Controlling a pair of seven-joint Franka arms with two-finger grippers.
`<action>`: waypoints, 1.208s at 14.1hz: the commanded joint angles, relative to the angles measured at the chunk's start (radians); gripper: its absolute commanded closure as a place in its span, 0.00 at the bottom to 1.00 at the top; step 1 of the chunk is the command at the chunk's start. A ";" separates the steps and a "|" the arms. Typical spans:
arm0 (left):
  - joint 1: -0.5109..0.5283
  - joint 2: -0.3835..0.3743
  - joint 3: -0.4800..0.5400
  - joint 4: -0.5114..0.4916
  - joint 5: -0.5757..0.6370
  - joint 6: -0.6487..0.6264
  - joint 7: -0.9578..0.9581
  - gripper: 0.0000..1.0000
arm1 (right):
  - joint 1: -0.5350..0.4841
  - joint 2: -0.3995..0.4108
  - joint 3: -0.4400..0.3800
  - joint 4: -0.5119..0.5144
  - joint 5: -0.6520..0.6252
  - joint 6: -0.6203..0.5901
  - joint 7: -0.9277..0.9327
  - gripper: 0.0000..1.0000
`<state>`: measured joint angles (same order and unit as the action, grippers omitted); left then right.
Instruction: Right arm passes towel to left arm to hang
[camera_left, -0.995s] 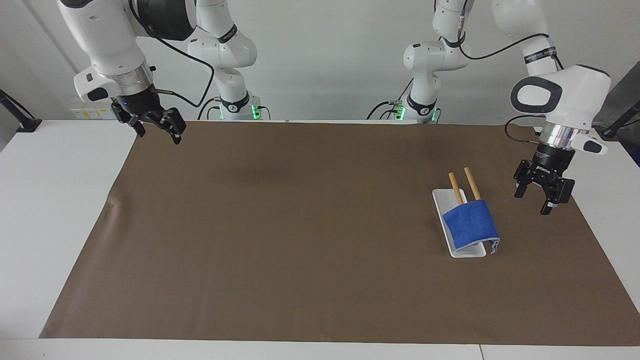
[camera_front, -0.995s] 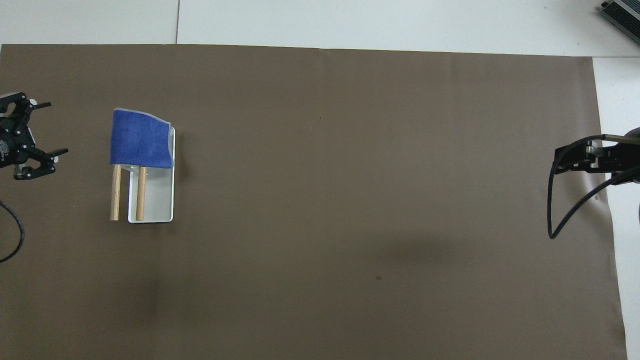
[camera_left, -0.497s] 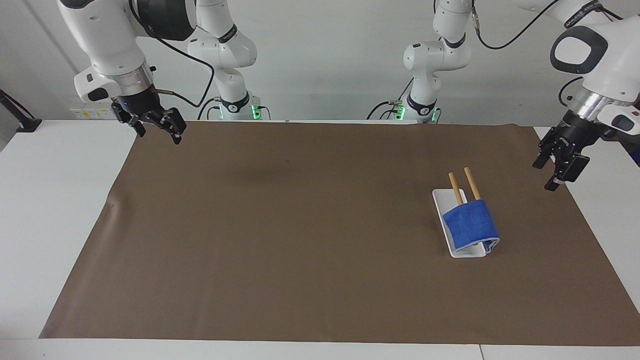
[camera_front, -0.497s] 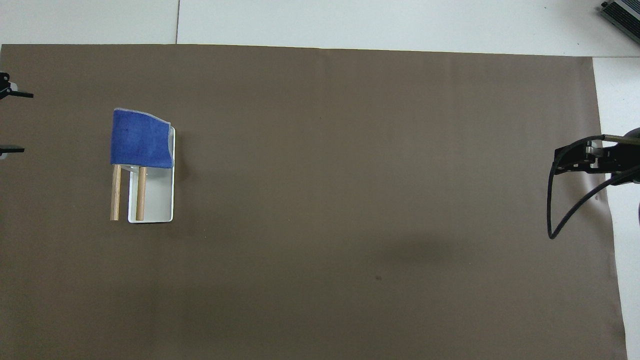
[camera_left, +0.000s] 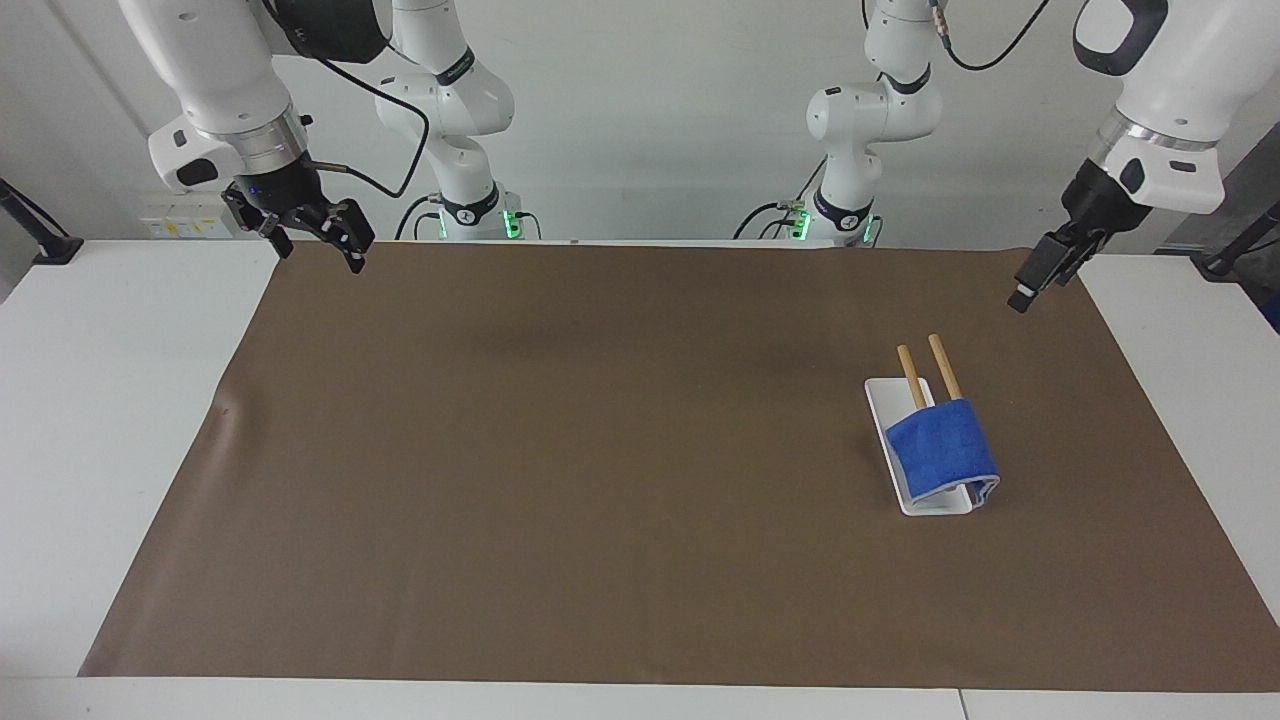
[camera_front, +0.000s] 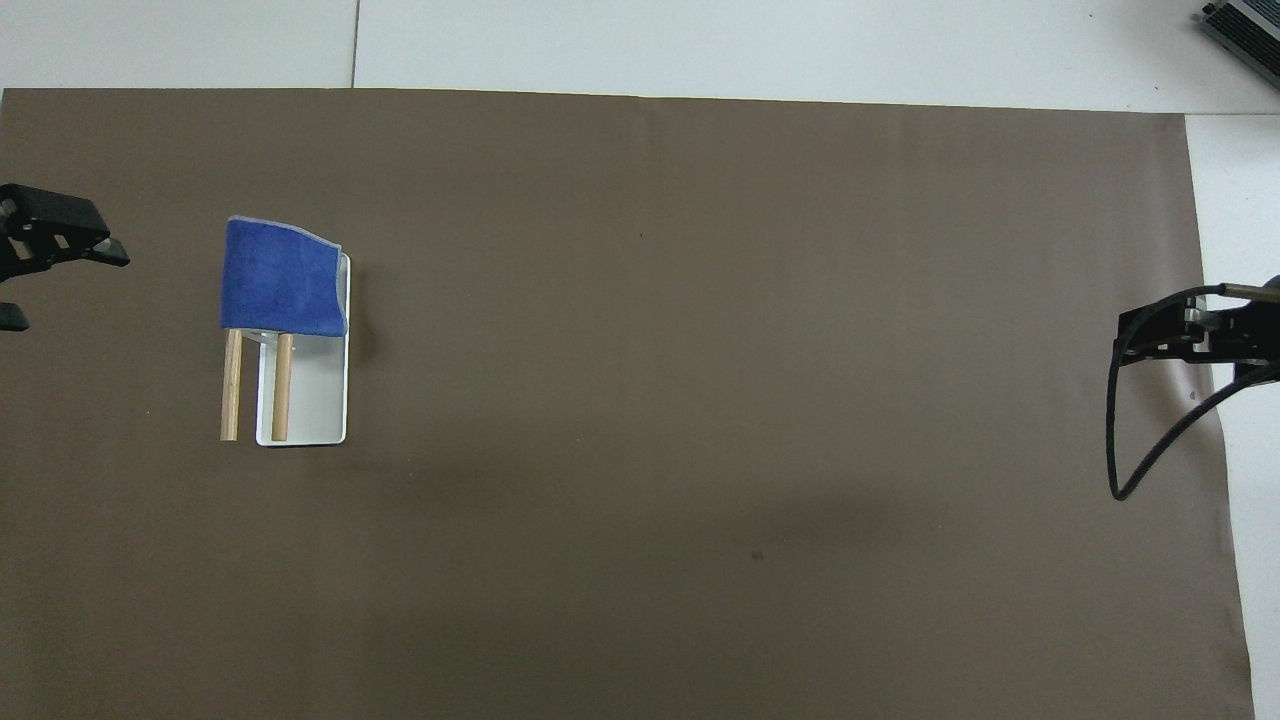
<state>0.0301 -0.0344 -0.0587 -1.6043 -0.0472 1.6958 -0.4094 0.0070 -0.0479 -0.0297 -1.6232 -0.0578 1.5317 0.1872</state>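
Left gripper risen clear, towel hung on the rack.

Our left gripper (camera_left: 1040, 275) has climbed away from the rack over the last second — it was low just beside the towel, and now it hangs high over the mat's corner at the left arm's end; its fingers are parted. Our right gripper (camera_left: 315, 232) has barely shifted, waiting over the mat's corner at its own end, fingers spread and empty. The towel (camera_left: 942, 446) has not moved: soft, slightly wrinkled blue cloth with a pale stitched edge, draped over two round wooden rods (camera_left: 927, 370) on a glossy white base (camera_left: 885, 410). Its fold runs along the rods, whose long axis points toward the robots, over the brown mat (camera_left: 600, 480).
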 joint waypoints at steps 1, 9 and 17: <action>-0.001 -0.010 0.005 -0.011 0.062 -0.018 0.249 0.00 | -0.007 -0.012 0.008 -0.006 0.019 -0.008 -0.029 0.00; 0.001 -0.033 -0.009 -0.009 0.142 -0.076 0.422 0.00 | -0.001 -0.012 0.010 -0.009 0.049 -0.015 -0.080 0.00; 0.002 -0.048 -0.026 -0.029 0.122 -0.108 0.412 0.00 | -0.001 -0.015 0.011 -0.015 0.050 -0.008 -0.117 0.00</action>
<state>0.0316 -0.0627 -0.0800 -1.6100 0.0747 1.5956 -0.0039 0.0119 -0.0479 -0.0214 -1.6245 -0.0247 1.5287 0.1053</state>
